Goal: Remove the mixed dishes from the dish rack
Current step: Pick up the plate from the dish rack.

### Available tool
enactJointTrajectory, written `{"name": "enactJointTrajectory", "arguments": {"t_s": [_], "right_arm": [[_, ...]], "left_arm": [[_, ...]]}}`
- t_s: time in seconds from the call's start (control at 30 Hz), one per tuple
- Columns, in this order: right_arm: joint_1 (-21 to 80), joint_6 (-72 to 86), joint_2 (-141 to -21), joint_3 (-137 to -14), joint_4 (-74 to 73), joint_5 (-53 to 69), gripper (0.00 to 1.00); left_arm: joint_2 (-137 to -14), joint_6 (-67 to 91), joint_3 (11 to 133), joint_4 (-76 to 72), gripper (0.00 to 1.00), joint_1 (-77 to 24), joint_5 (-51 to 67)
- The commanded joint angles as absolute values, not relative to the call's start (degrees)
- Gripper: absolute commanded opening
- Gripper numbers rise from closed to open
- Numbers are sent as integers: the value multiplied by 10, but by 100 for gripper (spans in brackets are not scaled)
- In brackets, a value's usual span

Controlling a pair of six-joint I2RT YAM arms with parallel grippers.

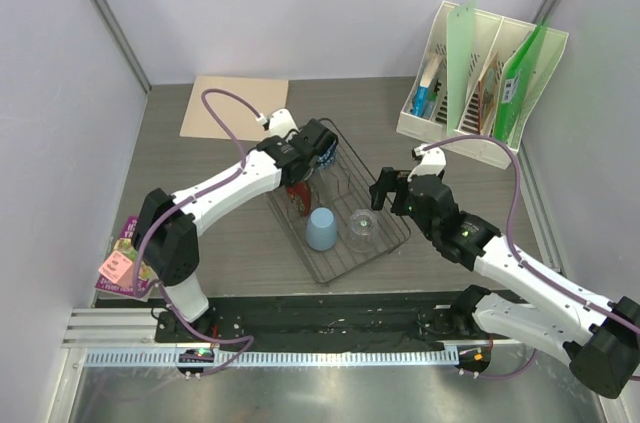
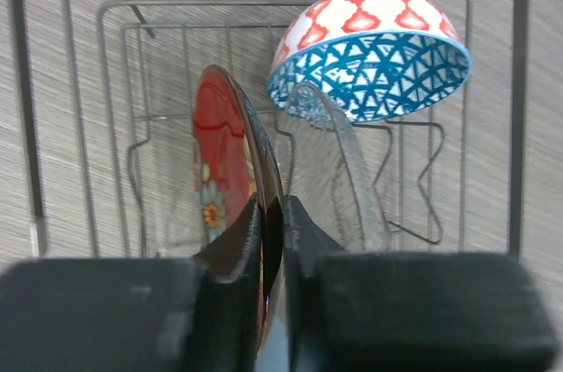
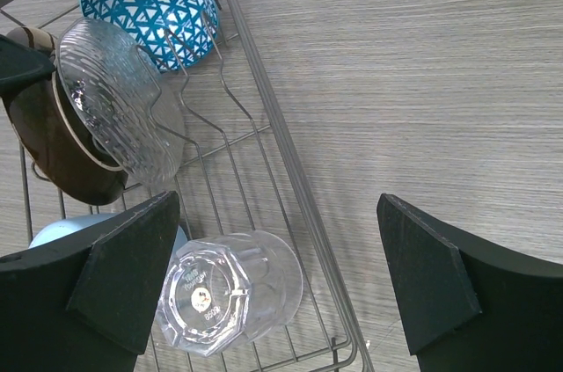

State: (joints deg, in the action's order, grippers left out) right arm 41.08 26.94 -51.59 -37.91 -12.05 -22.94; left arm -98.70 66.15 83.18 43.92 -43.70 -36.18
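Grey wood-grain table point(image 1: 240, 238) bearing all items. Left arm point(image 1: 230, 188), white with black joints, reaches from the near edge over the far half of the rack. Right arm point(image 1: 520, 268) reaches in from the right. The dish rack point(image 1: 340, 261), a dark wire basket with upright prongs, lies at the table's centre, set at an angle. A white compartmented file holder point(image 1: 480, 73) with green dividers stands at the far right. A tan cardboard sheet point(image 1: 235, 106) lies at the far left. Left gripper point(image 2: 273, 214) is clamped on the rim of the dark red plate point(image 2: 224, 152), one finger on each face. The plate stands on edge between the prongs. Right gripper point(image 3: 277, 209) has its jaws spread wide and hangs over bare table just beside the rack's right edge. The blue-and-white patterned bowl point(image 2: 378, 47) leans on its side at the far end of the rack. A clear ribbed glass plate point(image 2: 339, 170) stands on edge between bowl and red plate. The light blue plastic cup point(image 1: 321, 228) and the clear glass tumbler point(image 3: 233, 288), its base towards the right wrist camera, sit side by side at the rack's near end.
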Motion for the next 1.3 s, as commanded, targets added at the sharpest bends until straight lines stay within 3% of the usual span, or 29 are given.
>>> {"name": "enactJointTrajectory", "arguments": {"t_s": [0.0,0.47,0.83,1.27], "right_arm": [[411,273,-513,-377,-107,-240,100],[410,275,-508,-381,-114,-243,100],[411,287,-512,-372,-109,-236,100],[411,287,-491,-363,-109,-243,100]], "left_arm": [[-997,669,820,447,1,-437,-365],[-912,578,824,421,0,-437,-332],[-822,548,721,338,0,-432,-303],[-704,544,578,123,0,-390,-205]]}}
